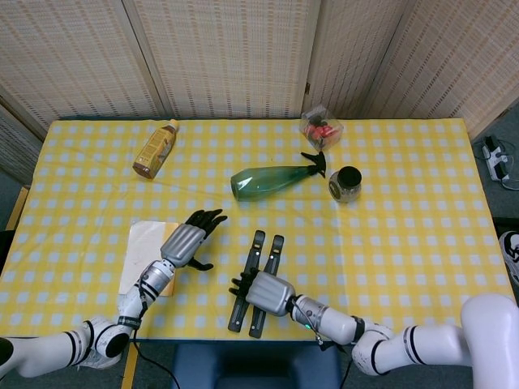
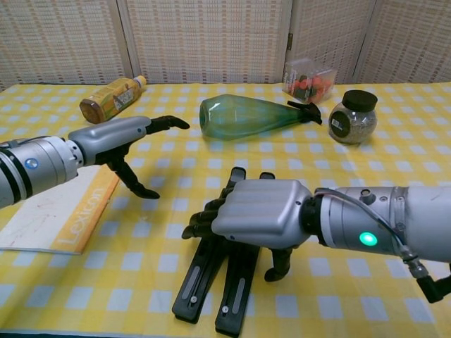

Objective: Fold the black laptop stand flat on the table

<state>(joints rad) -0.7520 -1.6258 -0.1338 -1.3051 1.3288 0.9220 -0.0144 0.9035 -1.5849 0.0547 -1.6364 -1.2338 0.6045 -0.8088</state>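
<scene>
The black laptop stand lies flat on the yellow checked cloth near the front edge, its two bars side by side. My right hand is over the middle of the stand and covers it there. In the chest view the right hand has its fingers spread to the left and its thumb down beside the right bar; I cannot tell whether it touches the stand, and it grips nothing. My left hand is to the left of the stand, apart from it. In the chest view this left hand is raised with fingers apart and empty.
A white and yellow booklet lies under the left forearm. Behind the stand lie a green spray bottle and a tea bottle. A dark-lidded jar and a clear box of red items stand at the back right.
</scene>
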